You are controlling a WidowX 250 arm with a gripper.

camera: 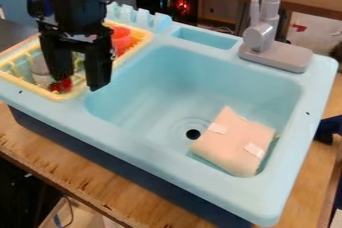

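The end effector (pixel 80 82) hangs over the yellow dish rack (pixel 64 96) at the sink's left side, its fingers wide apart with no item visibly gripped. The small red item (pixel 61 86) lies in the rack's near end, just below the left fingertip, though its long axis and whether the two touch are unclear. The fingers partly hide the rack's contents, including a clear container (pixel 40 67) whose outline is hard to make out.
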